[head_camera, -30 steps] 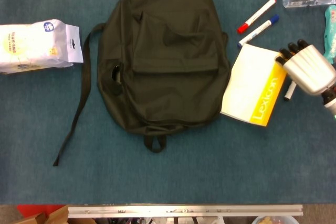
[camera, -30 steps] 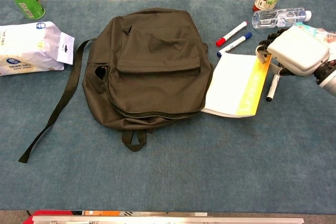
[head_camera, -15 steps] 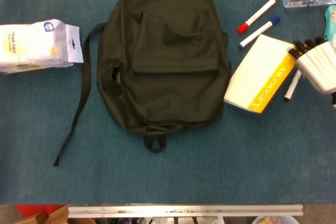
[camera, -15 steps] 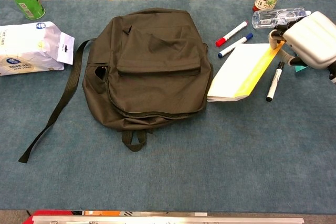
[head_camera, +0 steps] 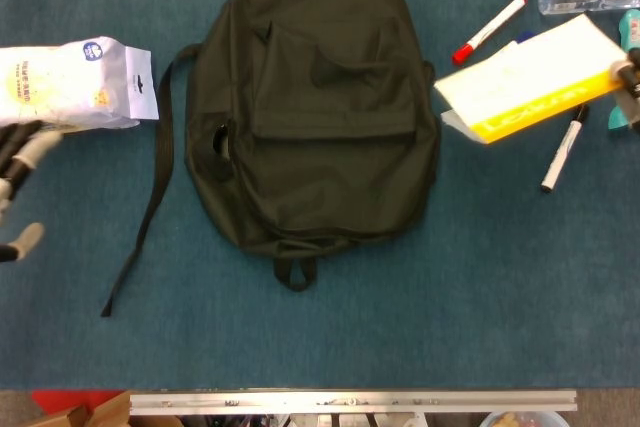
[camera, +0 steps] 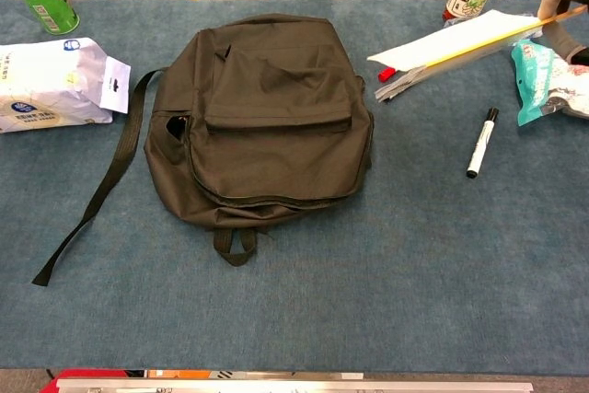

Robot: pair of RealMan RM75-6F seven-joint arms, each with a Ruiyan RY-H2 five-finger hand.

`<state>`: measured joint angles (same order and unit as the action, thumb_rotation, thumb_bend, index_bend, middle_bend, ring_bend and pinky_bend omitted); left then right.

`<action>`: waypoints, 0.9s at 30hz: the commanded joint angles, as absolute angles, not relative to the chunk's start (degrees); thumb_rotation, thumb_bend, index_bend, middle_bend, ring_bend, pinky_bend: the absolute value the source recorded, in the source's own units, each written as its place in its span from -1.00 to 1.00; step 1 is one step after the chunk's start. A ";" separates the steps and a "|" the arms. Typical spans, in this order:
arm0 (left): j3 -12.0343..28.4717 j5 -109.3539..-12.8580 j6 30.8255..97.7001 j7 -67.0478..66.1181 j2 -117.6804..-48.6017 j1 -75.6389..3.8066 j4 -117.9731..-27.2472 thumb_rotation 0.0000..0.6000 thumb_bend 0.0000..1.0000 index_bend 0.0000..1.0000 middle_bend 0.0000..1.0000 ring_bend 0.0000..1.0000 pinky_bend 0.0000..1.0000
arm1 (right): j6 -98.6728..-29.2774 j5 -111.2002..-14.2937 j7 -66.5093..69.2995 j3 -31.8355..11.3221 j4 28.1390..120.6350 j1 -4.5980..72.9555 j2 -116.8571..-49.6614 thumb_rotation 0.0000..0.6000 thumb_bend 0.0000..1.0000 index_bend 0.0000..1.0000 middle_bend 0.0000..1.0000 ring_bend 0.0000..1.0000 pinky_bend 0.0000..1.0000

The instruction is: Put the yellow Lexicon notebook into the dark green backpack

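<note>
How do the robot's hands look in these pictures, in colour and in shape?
Little of them shows. The left hand at the head view's left edge has dark, segmented fingers with pale grey-beige tips. The right hand at the right edge shows a pale grey, rounded part and a dark part beside it. No cables or markings are visible.

Head cam looks straight down on table [head_camera: 400, 327]; chest cam sits lower at 6 o'clock, tilted toward 12, equally near. Both share backpack [head_camera: 318, 107] [camera: 267, 117] centre-frame
</note>
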<state>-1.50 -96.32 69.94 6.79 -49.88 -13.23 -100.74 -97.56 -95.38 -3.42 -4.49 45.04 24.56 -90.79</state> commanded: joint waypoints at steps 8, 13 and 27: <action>-2.60 -103.67 63.52 3.43 -52.11 -20.31 -101.87 1.00 -0.49 -0.81 -0.87 -0.89 -0.89 | -102.90 -94.32 -5.99 -7.86 55.60 22.17 -83.06 1.00 -0.25 0.72 0.46 0.30 0.39; -3.12 -106.97 61.35 1.59 -55.14 -23.35 -101.75 1.00 -0.49 -0.78 -0.85 -0.89 -0.89 | -104.11 -94.07 -7.08 -8.52 59.89 20.75 -80.06 1.00 -0.25 0.72 0.46 0.31 0.39; -1.20 -103.47 51.77 -2.48 -68.73 -31.75 -96.63 1.00 -0.48 -0.70 -0.79 -0.87 -0.89 | -106.19 -94.73 -6.88 -8.94 64.15 17.82 -77.02 1.00 -0.26 0.73 0.47 0.32 0.41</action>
